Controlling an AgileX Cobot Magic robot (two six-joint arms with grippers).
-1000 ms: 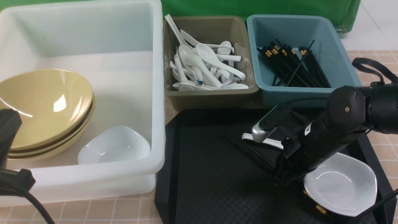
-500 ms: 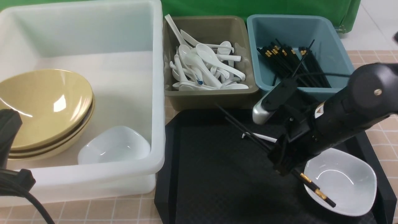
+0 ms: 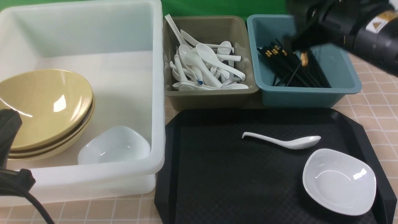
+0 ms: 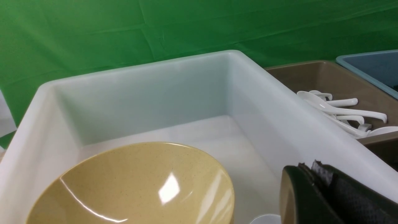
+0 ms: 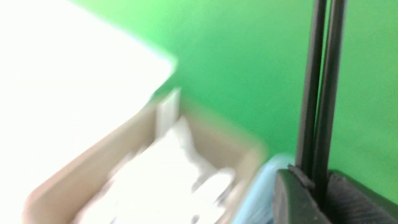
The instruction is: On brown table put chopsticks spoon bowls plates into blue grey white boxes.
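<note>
My right gripper [image 3: 298, 42] is high over the blue box [image 3: 311, 95], blurred, shut on a pair of black chopsticks [image 5: 320, 93] whose gold-tipped ends [image 3: 304, 59] hang over the chopsticks [image 3: 289, 67] lying in the box. In the right wrist view its jaws [image 5: 314, 183] pinch both sticks. A white spoon [image 3: 286, 142] and a small white bowl [image 3: 339, 182] lie on the black tray [image 3: 217, 174]. My left gripper [image 4: 311, 171] is shut and empty, above the white box [image 3: 158, 93] near the yellow bowls [image 4: 140, 183].
The grey-brown box [image 3: 211, 98] between the white and blue boxes holds several white spoons [image 3: 205, 65]. The white box holds stacked yellow bowls [image 3: 43, 105] and a small white dish [image 3: 115, 144]. The left arm [image 3: 9, 133] shows at the lower left. A green backdrop stands behind.
My right gripper has lifted the black chopsticks off the tray and carried them up and back over the blue box. The spoon and white bowl now show fully. The left arm has not moved.
</note>
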